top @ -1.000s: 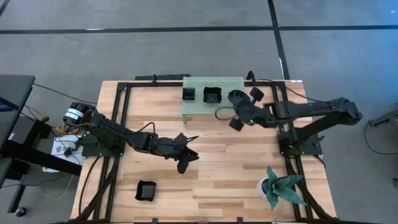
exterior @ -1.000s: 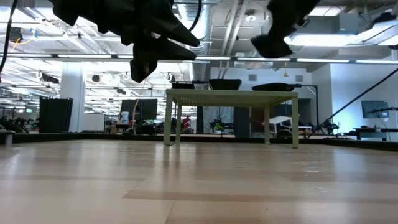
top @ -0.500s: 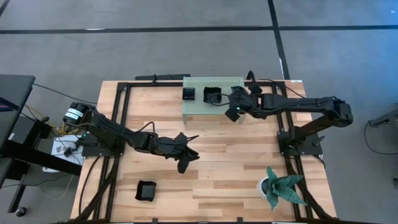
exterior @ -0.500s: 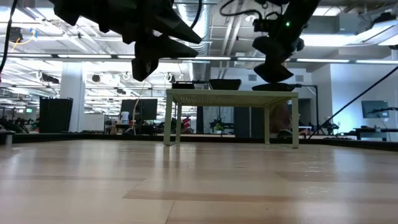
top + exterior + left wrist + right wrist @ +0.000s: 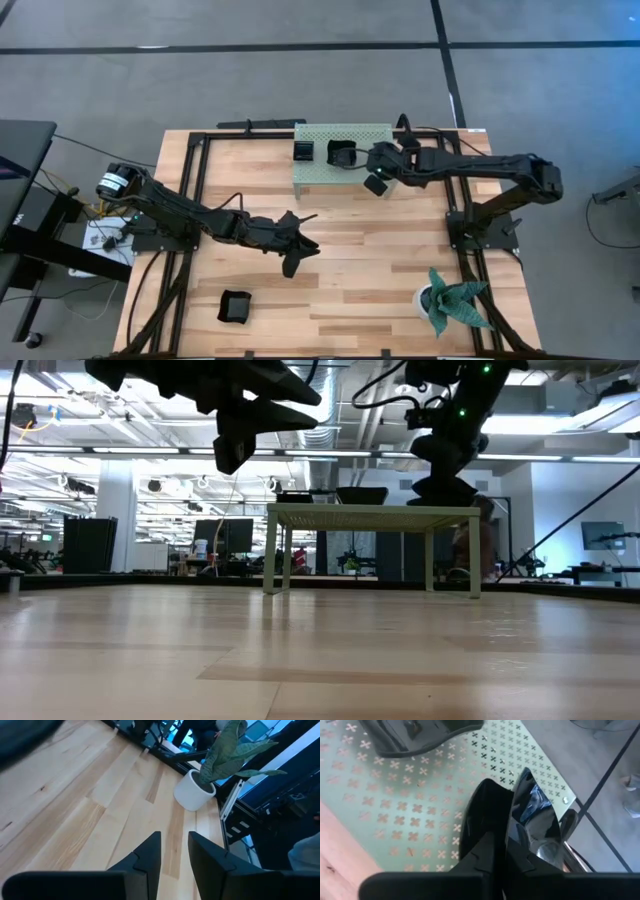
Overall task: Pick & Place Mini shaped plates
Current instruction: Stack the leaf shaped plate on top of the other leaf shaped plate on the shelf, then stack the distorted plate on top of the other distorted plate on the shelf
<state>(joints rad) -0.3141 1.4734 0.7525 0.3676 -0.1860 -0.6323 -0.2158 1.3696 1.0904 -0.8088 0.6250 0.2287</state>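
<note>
At the left front of the wooden worktop [image 5: 370,270], a single black mini plate [image 5: 235,306] lies flat on the wood, alone. The left tool [image 5: 296,252] hangs in the air above the middle of the worktop, well apart from that plate and towards the centre from it. In the left wrist view its two dark fingers [image 5: 145,857] stand a little apart with bare wood showing through the gap; they grasp nothing. Beyond them in that view stands the plant in a white pot [image 5: 196,790], near the worktop's right front edge.

Towards the back sits a small pale green perforated stand [image 5: 318,172]. On its top, going rightwards, rest a square black plate [image 5: 304,151] and then a deeper black plate [image 5: 342,154] just beside it. The right tool [image 5: 378,168] hovers over the stand's right end, just beside the deeper plate. Its fingers are clenched on the rim of a glossy black plate [image 5: 532,817], seen edge-on in the right wrist view and held tilted close over the perforated surface; whether the plate touches the stand cannot be told. In the low view the right tool [image 5: 445,460] sits directly above the stand's right part, with the dark plate at its tip close to the top. In the right wrist view another black plate [image 5: 415,735] lies on the stand farther along.
</note>
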